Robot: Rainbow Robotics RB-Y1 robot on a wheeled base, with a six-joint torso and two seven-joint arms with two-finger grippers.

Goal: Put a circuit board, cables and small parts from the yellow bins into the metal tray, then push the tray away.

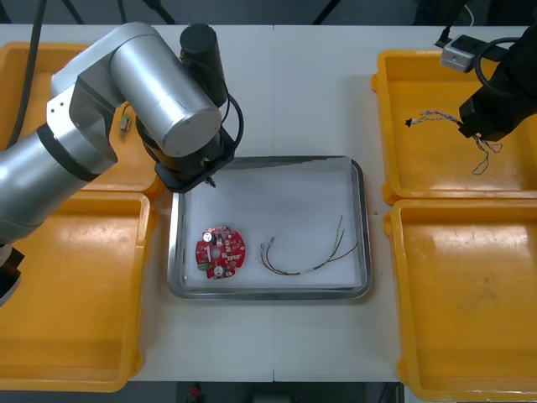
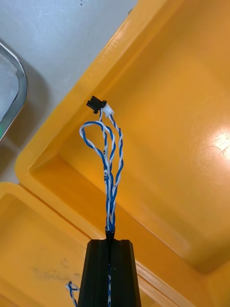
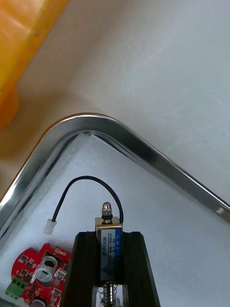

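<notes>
Cable in R tool — small metal part in L tool over tray

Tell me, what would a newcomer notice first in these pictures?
The right gripper holds a twisted blue and white cable above the far right yellow bin. The left gripper grips a small metal part over the metal tray's far left corner. A red circuit board and a red and yellow cable lie inside it.
</notes>
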